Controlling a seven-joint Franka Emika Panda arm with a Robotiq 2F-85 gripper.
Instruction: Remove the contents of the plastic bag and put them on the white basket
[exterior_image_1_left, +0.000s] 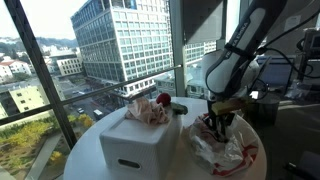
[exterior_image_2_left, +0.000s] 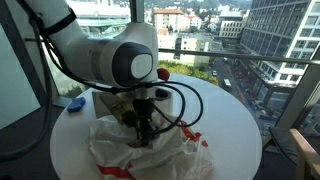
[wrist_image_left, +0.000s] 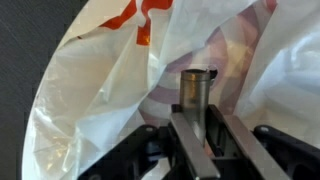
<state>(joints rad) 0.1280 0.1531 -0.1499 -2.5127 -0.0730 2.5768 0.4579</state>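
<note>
A white plastic bag with red print (exterior_image_1_left: 232, 152) lies crumpled on the round white table; it also shows in an exterior view (exterior_image_2_left: 115, 155) and fills the wrist view (wrist_image_left: 95, 80). The white basket (exterior_image_1_left: 135, 145) stands beside it, with a red item (exterior_image_1_left: 163, 100) and crumpled wrapping (exterior_image_1_left: 146, 110) on top. My gripper (exterior_image_1_left: 217, 122) reaches down into the bag's opening, as an exterior view (exterior_image_2_left: 146, 128) also shows. In the wrist view the gripper (wrist_image_left: 197, 125) is shut on a grey cylindrical object (wrist_image_left: 197, 88) that stands up between the fingers over the bag.
The round table (exterior_image_1_left: 85, 155) stands next to tall windows with city buildings outside. A blue object (exterior_image_2_left: 72, 103) lies at the table's edge behind the arm. Black cables hang from the arm (exterior_image_2_left: 185, 100) over the bag. A desk with equipment (exterior_image_1_left: 290, 95) stands behind.
</note>
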